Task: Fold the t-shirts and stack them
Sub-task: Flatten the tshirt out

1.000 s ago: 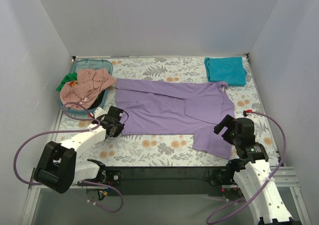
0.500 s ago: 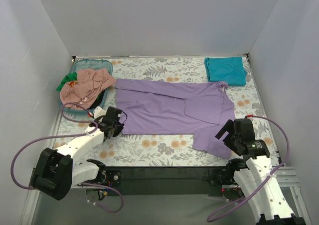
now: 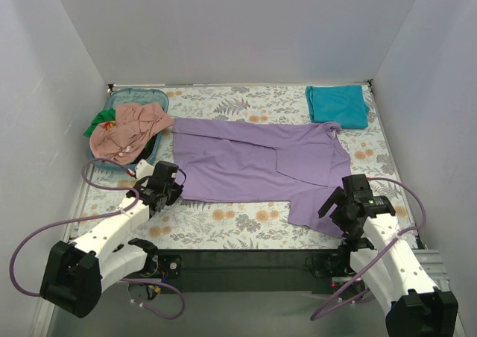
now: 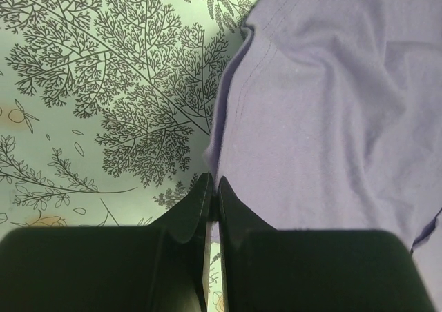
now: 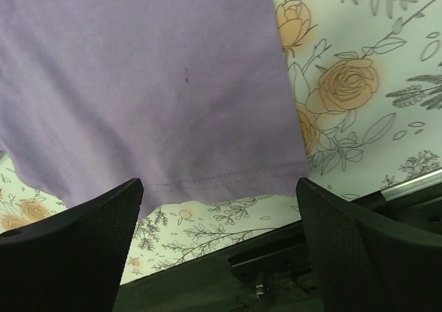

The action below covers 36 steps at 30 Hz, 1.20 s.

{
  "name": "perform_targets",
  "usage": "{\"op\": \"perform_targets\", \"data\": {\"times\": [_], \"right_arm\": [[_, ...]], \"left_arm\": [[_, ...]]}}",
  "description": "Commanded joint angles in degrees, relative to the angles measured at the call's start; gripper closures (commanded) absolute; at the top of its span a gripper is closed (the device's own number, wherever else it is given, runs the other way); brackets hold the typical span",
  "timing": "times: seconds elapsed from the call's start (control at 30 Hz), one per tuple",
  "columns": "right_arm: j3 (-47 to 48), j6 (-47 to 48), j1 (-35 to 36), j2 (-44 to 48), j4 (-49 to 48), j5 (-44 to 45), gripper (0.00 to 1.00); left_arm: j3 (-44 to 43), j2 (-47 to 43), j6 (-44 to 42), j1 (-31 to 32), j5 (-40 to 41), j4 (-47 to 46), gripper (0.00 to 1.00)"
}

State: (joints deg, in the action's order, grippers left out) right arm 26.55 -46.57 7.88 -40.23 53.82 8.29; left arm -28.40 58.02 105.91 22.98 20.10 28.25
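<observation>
A large lavender t-shirt (image 3: 253, 162) lies spread flat across the middle of the table. My left gripper (image 3: 167, 189) is at its near left corner. In the left wrist view the gripper (image 4: 213, 182) is shut, with the shirt's edge (image 4: 324, 119) pinched between the jaws. My right gripper (image 3: 337, 207) is wide open and empty just above the shirt's near right hem (image 5: 207, 181), also in its wrist view (image 5: 219, 191). A folded teal t-shirt (image 3: 337, 104) lies at the back right. Salmon-pink (image 3: 133, 127) and green (image 3: 97, 121) shirts are heaped in the basket.
The blue-green plastic basket (image 3: 141, 94) stands at the back left by the left wall. The table's near edge and a black rail (image 5: 290, 264) are just below the right gripper. White walls enclose the floral table (image 3: 223, 225) on three sides.
The right gripper has moved a little nearer and lower over the shirt's near right hem. The left arm has shifted, but its gripper has stayed at the shirt's left corner.
</observation>
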Motion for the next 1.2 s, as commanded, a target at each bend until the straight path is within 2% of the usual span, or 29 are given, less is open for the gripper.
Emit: {"op": "perform_targets", "data": {"times": [0.0,0.1,0.27,0.43,0.53,0.57,0.63,0.73,0.77,0.87,0.93,0.97,1.1,1.17], "right_arm": [[0.0,-1.1,-0.1,-2.1,-2.7,-4.0,0.02],[-2.6,-1.9,-0.1,-2.7,-5.9,-7.1,0.02],[-5.3,-3.0,-0.1,-4.1,-9.2,-6.2,0.02],[-5.1,-4.0,-0.1,-3.8,-12.1,-1.0,0.09],[-5.9,-4.3,-0.1,-4.2,-14.6,0.9,0.18],[-6.4,-4.1,-0.1,-4.4,-15.4,0.8,0.25],[-7.1,-4.0,-0.1,-4.7,-17.6,-0.3,0.33],[-8.0,-3.2,-0.1,-3.9,-19.4,-0.3,0.58],[-8.0,-3.0,-0.1,-3.5,-19.4,0.1,0.73],[-7.7,-0.6,-0.1,-2.1,-19.5,1.2,0.88],[-7.3,0.8,-0.1,-0.9,-18.8,1.5,0.92],[-7.0,1.1,-0.1,-0.4,-18.7,1.2,0.99],[-2.8,2.4,-0.1,2.7,-17.1,1.2,0.99],[2.9,3.7,-0.1,3.7,-15.6,2.3,0.99]], "left_arm": [[-0.1,-0.1,-0.3,-0.2,0.8,0.9,1.0],[-0.4,0.9,-0.3,-0.2,1.4,1.3,1.0],[-0.4,1.7,0.1,-0.2,1.9,1.2,1.0],[-0.6,2.7,0.2,-0.2,2.0,1.2,1.0],[-0.6,2.7,0.4,-0.2,2.4,1.5,1.0],[-0.6,2.5,0.4,-0.2,2.6,1.8,1.0],[-0.9,2.4,0.5,-0.2,2.7,2.2,1.0],[-1.2,1.7,0.8,-0.2,2.9,2.9,1.0],[-1.3,1.6,1.1,-0.2,3.0,3.3,1.0],[-2.0,0.8,1.8,-0.2,3.5,5.3,1.0],[-2.3,-0.2,1.8,-0.2,3.6,6.1,1.0],[-2.4,-0.6,1.9,-0.2,3.5,6.4,1.0],[-4.1,-3.6,1.1,-0.1,2.3,7.3,1.0],[-5.6,-6.5,0.4,0.0,2.4,8.1,1.0]]}}
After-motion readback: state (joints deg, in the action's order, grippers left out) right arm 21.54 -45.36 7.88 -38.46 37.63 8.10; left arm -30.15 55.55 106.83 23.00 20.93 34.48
